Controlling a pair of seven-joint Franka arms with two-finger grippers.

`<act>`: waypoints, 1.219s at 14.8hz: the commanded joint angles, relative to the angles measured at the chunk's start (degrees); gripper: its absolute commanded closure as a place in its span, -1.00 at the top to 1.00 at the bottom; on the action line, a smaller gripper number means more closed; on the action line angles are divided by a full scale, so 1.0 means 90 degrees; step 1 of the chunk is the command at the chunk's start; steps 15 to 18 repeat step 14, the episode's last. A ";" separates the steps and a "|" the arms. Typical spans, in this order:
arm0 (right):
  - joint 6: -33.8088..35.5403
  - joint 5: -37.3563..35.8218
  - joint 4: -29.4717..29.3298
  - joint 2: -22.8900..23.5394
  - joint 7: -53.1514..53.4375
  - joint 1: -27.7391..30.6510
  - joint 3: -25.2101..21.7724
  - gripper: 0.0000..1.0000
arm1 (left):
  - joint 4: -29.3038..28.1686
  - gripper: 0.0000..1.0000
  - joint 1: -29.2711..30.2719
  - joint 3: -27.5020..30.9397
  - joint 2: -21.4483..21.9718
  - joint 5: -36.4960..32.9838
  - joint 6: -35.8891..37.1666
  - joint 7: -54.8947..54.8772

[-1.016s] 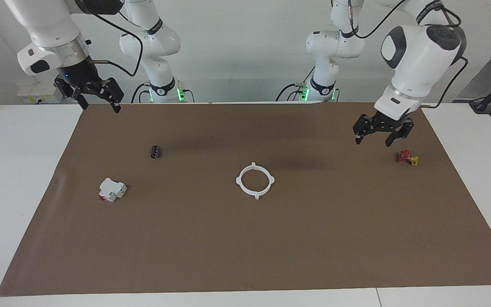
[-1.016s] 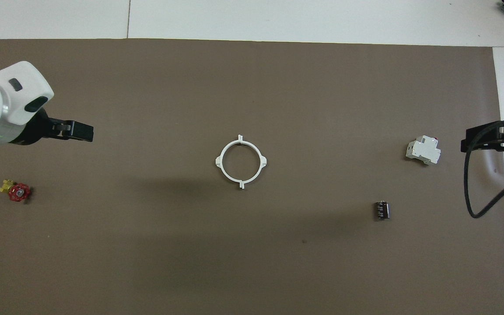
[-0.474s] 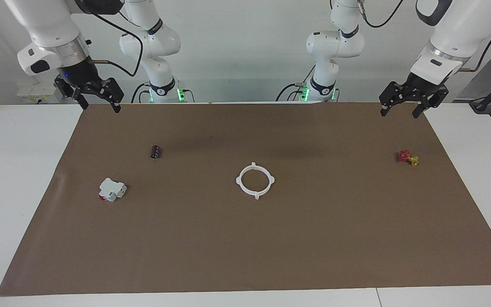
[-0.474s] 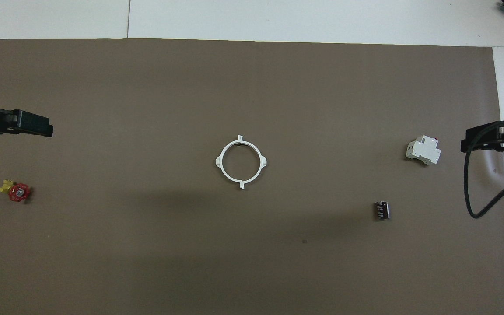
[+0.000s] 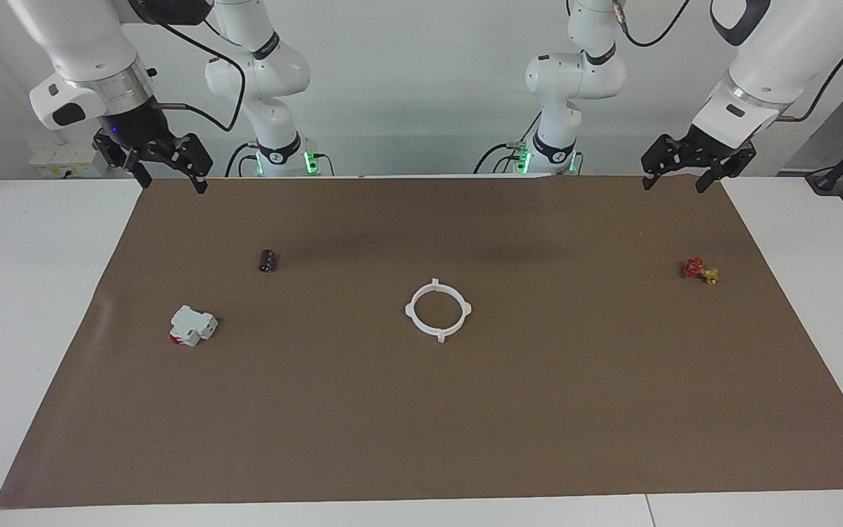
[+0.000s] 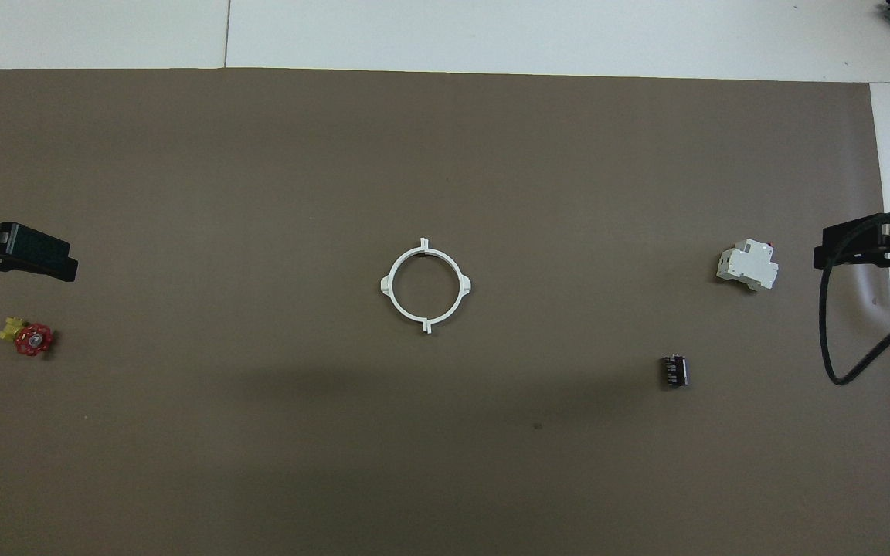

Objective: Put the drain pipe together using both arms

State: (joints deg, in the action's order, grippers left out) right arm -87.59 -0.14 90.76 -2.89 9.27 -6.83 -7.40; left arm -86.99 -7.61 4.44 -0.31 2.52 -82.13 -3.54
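Two grippers hang raised at the corners of the brown mat nearest the robots, both empty. The left gripper (image 5: pixel 674 173) has its fingers spread apart over the mat's edge at the left arm's end of the table; in the overhead view only its black tip (image 6: pixel 24 253) shows. The right gripper (image 5: pixel 165 172) is likewise spread, over the mat's corner at the right arm's end, its tip (image 6: pixel 870 251) at that view's margin with a black cable looping below it.

Between them the brown mat (image 5: pixel 538 410) lies wide and bare through its middle and along the edge farthest from the robots, with white table (image 5: pixel 19 293) showing at both ends.

Well apart from both grippers, near the mat's centre, lies the drain pipe (image 5: pixel 437 310) (image 6: pixel 424 286): its two white arcs meet as a closed ring lying flat, so it has no long axis. Four small tabs stick outward from the rim, one pair in line toward and away from the robots, the other pair toward the table's ends.

A red-and-yellow valve (image 5: pixel 699 270) sits near the left gripper's end. Toward the right arm's end rest a small dark cylinder (image 5: pixel 267 260) and, farther from the robots, a white-and-red block (image 5: pixel 192 326).
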 commanded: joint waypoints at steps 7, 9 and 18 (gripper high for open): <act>0.0025 0.0133 0.0063 -0.0059 0.0025 0.0027 -0.0007 1.00 | -0.0169 1.00 0.0016 -0.0073 0.0191 -0.0359 -0.0123 -0.0036; 0.0016 0.0133 0.0053 -0.0059 0.0025 0.0027 -0.0007 1.00 | -0.0169 1.00 0.0016 -0.0073 0.0182 -0.0349 -0.0161 -0.0056; 0.0016 0.0143 0.0062 -0.0059 0.0025 0.0027 -0.0007 1.00 | -0.0188 1.00 0.0025 -0.0073 0.0201 -0.0310 -0.0181 -0.0075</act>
